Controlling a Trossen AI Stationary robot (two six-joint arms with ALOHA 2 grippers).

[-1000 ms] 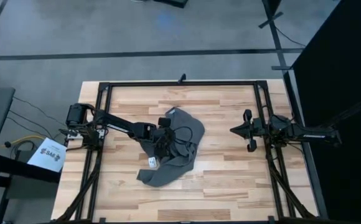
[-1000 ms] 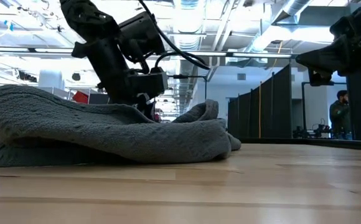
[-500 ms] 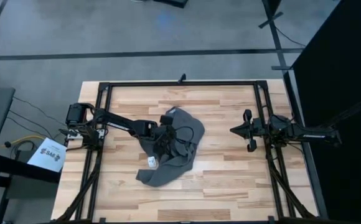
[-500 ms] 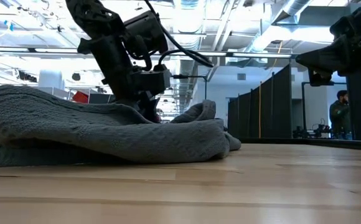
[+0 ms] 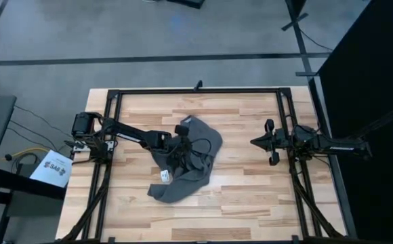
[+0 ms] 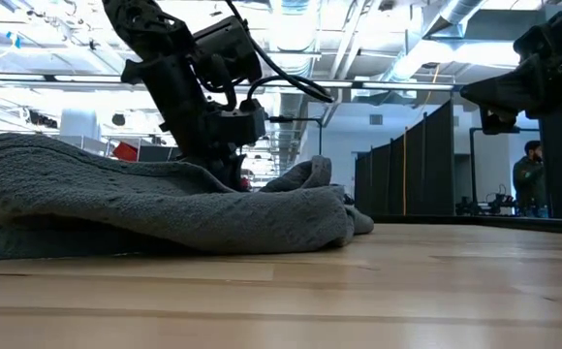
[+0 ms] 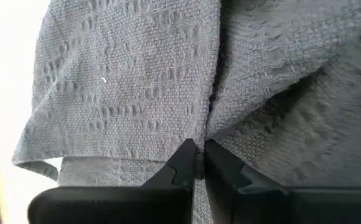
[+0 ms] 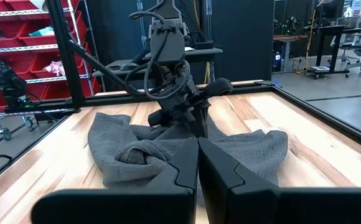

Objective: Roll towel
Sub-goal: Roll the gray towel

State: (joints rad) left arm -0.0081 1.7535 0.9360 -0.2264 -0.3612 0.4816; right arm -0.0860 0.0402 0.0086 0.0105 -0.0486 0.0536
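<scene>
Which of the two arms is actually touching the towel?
The left gripper, down on the crumpled towel mid-table. The right gripper waits off to the side, clear of it.

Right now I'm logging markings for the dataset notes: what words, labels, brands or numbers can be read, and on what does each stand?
Sheet of paper off the table's left edge: a round logo and short dark lettering, too small to read.
White tag on the towel: no print can be made out.
Left gripper, pinching the towel: no markings show.
Right gripper: no markings show.
No text can be quoted.
</scene>
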